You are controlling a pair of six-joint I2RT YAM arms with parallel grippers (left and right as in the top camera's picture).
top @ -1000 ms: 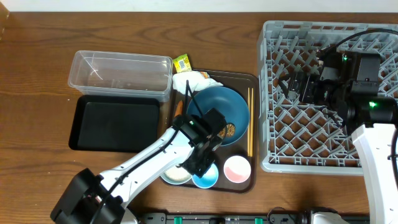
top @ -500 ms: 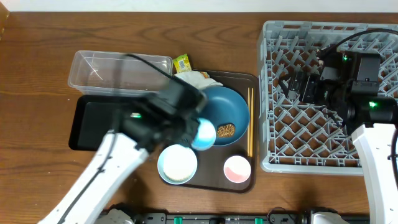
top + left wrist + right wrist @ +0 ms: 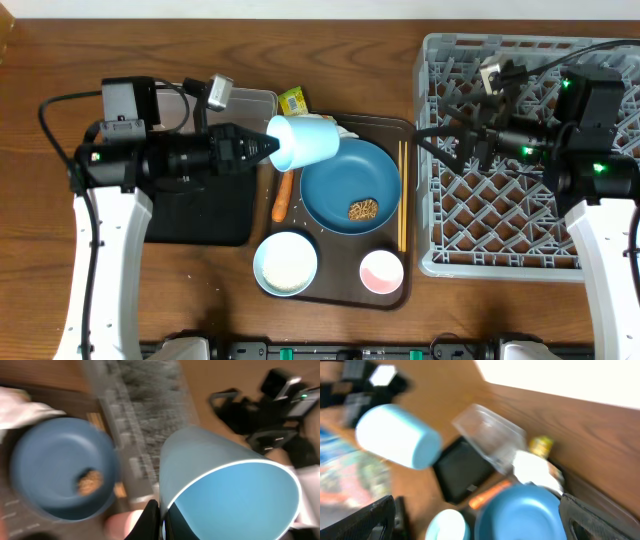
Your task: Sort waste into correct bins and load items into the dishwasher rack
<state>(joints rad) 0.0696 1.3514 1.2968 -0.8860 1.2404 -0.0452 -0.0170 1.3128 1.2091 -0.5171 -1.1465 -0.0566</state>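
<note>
blue cup lifted, nothing loaded yet
left gripper clamps the blue cup, tipped sideways above the plate; right gripper gapes over the bare rack. bowl, pink cup, chopsticks, carrot all left to do.

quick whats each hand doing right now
left hand: shut on the small blue cup
right hand: open, empty, over the dishwasher rack

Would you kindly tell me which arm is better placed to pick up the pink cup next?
Probably the right: the right gripper is open and empty, on the side of the pink cup, while the left gripper is shut on the blue cup.
</note>
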